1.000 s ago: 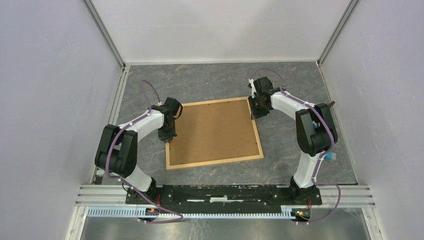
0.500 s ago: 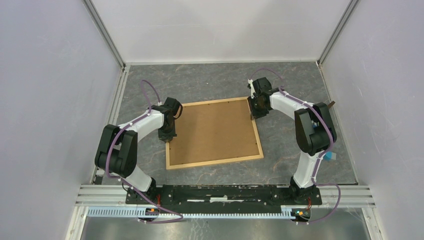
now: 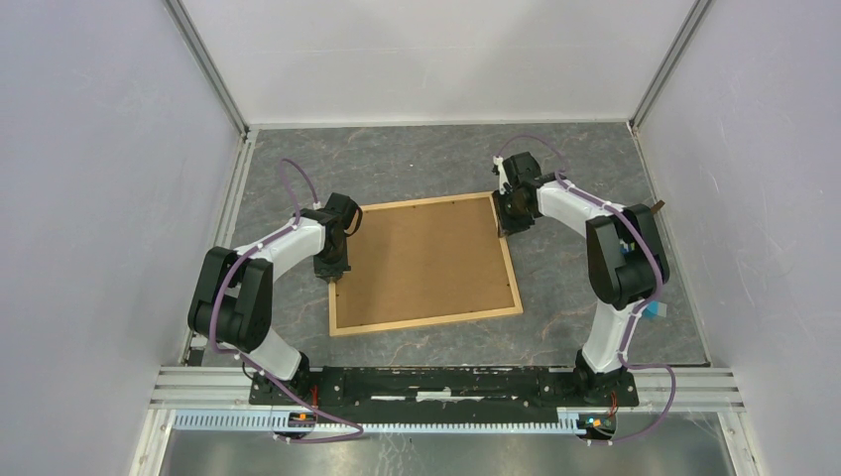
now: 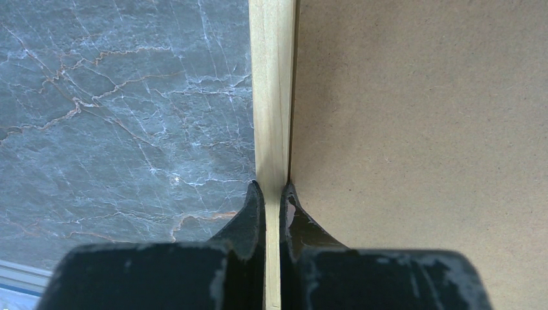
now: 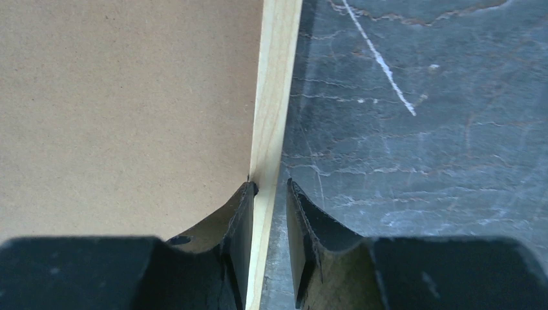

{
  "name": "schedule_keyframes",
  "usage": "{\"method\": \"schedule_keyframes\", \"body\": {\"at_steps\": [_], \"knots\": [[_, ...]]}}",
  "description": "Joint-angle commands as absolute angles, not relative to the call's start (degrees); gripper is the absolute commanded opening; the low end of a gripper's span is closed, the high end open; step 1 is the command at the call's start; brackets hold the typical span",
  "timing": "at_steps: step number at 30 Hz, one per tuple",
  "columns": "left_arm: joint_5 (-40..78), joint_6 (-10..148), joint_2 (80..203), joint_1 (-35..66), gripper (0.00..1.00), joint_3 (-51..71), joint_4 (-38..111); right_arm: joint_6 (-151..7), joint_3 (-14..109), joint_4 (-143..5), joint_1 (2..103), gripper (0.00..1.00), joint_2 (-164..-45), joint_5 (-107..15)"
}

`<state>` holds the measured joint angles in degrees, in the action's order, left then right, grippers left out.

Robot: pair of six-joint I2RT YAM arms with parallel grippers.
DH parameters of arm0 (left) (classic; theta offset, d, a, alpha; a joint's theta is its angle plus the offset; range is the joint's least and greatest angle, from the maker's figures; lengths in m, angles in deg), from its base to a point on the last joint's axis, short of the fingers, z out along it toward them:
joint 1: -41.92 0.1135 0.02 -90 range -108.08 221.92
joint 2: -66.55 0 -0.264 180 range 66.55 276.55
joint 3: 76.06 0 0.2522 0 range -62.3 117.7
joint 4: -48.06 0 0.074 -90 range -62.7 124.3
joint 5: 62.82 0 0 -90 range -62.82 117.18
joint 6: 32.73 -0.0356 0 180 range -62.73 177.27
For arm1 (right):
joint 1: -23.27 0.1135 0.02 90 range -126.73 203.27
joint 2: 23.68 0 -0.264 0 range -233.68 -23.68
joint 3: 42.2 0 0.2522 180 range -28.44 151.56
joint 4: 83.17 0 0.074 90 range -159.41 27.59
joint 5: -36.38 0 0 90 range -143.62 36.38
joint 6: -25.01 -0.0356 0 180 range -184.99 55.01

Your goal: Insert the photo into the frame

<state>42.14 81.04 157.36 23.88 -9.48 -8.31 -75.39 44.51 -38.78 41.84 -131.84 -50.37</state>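
The light wood frame (image 3: 426, 321) lies flat on the table with the brown backing board (image 3: 421, 258) filling it. The sunflower photo is hidden. My left gripper (image 3: 334, 277) is at the frame's left rail. In the left wrist view the gripper (image 4: 272, 194) is shut on that rail (image 4: 271, 97), one finger on each side. My right gripper (image 3: 509, 228) is at the far end of the right rail. In the right wrist view the gripper (image 5: 269, 190) straddles the rail (image 5: 276, 77). Its inner finger touches the rail and its outer finger stands apart, with table showing between.
The grey marbled table (image 3: 595, 169) surrounds the frame on all sides. White walls enclose the left, back and right. A metal rail (image 3: 446, 382) with the arm bases runs along the near edge. The board fills much of both wrist views (image 4: 420, 116) (image 5: 129, 97).
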Motion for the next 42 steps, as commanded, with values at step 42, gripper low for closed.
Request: {"method": "schedule_keyframes", "body": {"at_steps": [42], "knots": [[41.2, 78.9, 155.7, 24.1, 0.02, -9.7, -6.3, -74.9, 45.6, -39.2, 42.5, 0.32, -133.6, -51.7]]}}
